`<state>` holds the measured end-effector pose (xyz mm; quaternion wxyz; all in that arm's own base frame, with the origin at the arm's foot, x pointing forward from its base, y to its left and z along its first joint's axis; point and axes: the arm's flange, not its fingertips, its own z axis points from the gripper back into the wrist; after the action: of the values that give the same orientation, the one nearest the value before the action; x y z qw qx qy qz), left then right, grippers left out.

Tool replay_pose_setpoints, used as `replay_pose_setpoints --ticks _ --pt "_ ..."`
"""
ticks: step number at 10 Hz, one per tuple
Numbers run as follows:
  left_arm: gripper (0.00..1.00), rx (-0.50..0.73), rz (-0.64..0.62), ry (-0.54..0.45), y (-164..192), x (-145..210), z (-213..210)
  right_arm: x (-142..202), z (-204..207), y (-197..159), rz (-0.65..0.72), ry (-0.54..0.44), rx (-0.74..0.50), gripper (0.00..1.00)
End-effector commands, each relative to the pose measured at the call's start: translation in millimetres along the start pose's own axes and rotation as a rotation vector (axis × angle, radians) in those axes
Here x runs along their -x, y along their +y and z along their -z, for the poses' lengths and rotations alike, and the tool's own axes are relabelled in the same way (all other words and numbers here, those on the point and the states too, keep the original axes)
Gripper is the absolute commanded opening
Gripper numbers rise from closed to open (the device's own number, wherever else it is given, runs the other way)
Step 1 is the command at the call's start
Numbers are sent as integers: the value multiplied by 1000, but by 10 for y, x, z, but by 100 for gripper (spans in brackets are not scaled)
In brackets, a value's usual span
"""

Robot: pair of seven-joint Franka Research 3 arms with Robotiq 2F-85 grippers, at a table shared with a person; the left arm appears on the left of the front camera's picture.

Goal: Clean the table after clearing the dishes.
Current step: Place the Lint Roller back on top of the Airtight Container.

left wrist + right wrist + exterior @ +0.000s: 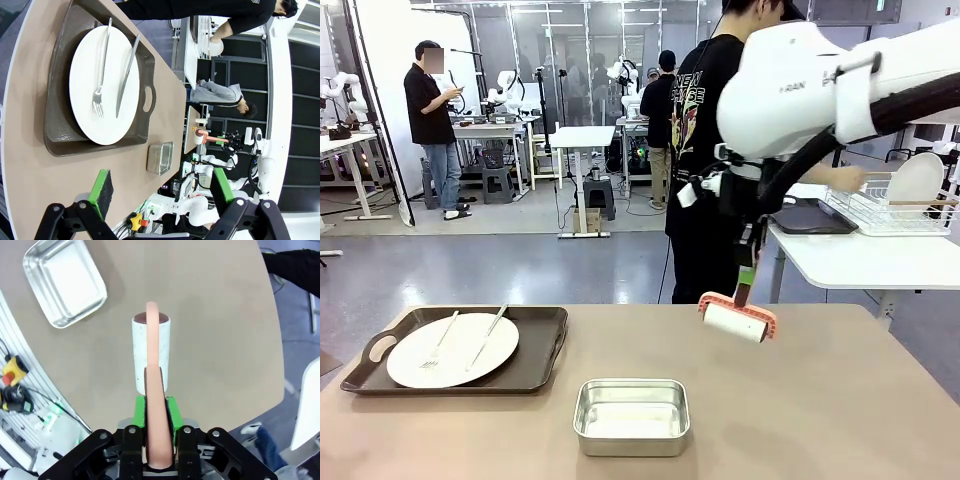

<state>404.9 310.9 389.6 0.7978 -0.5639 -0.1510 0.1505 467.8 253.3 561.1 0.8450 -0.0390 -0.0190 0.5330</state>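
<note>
Table: left of the steel pan sits a tray with a plate, nearer the left end effector, fingers apart. Beyond-right of the pan, the right end effector clamps a lint roller by its handle, roller crosswise, tabletop directly below.

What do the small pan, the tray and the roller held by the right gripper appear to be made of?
The pan looks like brushed steel: dull silver sheen. The tray seems matte dark plastic, judging by its moulded cut-out handle. The roller is a white, paper-like roll on a salmon-pink frame, probably plastic.
</note>
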Motion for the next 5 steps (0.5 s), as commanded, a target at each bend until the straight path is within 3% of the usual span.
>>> replay_pose_setpoints --ticks 1,5 --pt "100 2 1 -4 -4 21 -25 -422 -145 97 -111 71 25 22" --pt "100 2 1 -4 -4 21 -25 -1139 78 601 -307 95 4 22"
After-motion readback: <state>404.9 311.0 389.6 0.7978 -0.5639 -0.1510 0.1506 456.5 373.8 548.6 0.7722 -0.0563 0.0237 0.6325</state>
